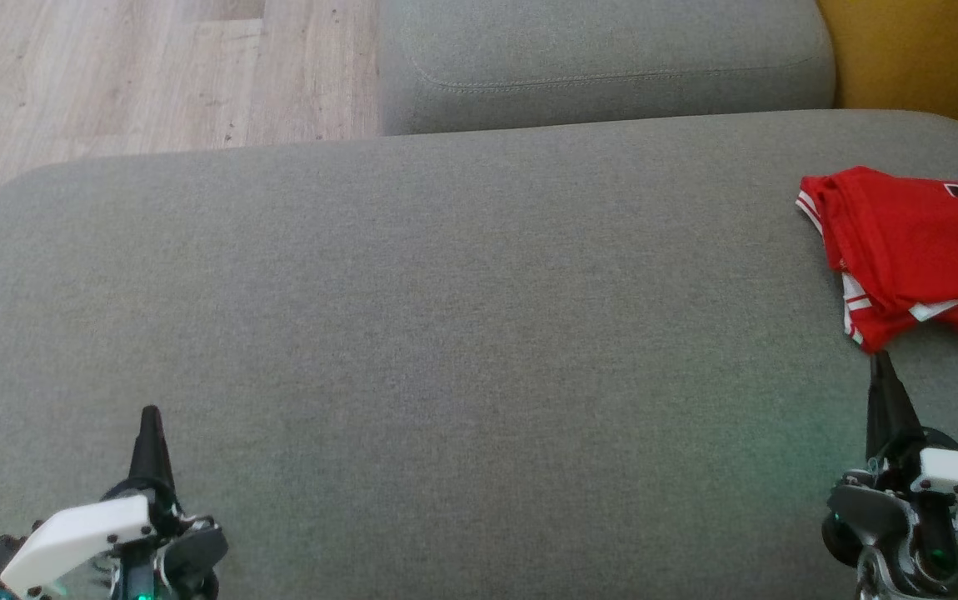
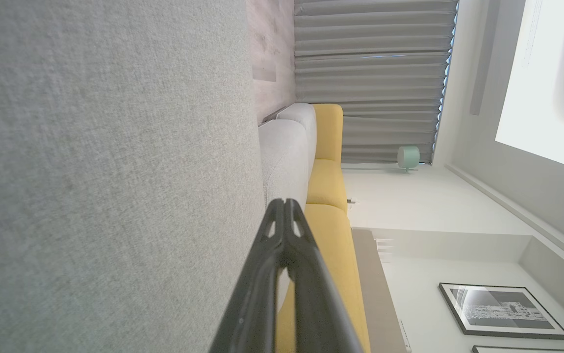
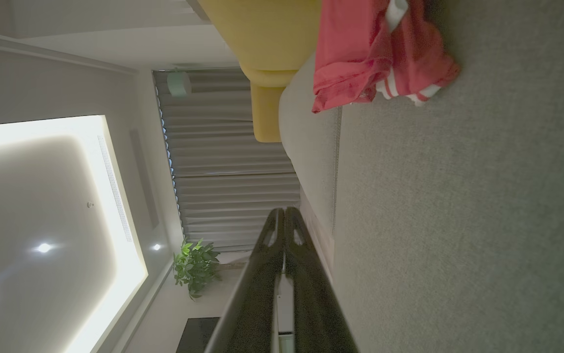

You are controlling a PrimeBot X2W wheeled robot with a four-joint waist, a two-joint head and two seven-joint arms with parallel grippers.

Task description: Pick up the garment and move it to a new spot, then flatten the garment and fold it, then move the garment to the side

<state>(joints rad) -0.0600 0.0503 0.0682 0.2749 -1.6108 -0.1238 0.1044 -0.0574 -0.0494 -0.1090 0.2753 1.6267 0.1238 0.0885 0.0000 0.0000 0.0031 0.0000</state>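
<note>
Grey woven fabric covered the broad cushion (image 1: 446,333) that took up most of the head view. At 12 o'clock a second grey cushion (image 1: 604,67) stood behind it. At 11 o'clock there was pale wooden floor (image 1: 129,75), and at 1 o'clock a yellow surface (image 1: 920,50).

The garment (image 1: 912,250), a red jersey with white striped trim, lay folded on the broad cushion at 3 o'clock, close to its far right side. The view's edge cut it off, so its whole length could not be judged. The visible part had its long axis from about 9 o'clock to 3 o'clock. One trimmed corner pointed to 7 o'clock, and some dark print showed toward 2 o'clock.

The left gripper (image 1: 150,414) sat at 7 o'clock over bare cushion, well apart from the garment. Its jaws were pressed together with nothing between them, and its tips pointed to 12 o'clock.

The right gripper (image 1: 883,358) was at 4 o'clock, with its jaws also together and holding nothing. Its tips pointed to 12 o'clock, just beside the garment's lower corner. In the right wrist view the garment lay at 1 o'clock from the tips, apart from them.
</note>
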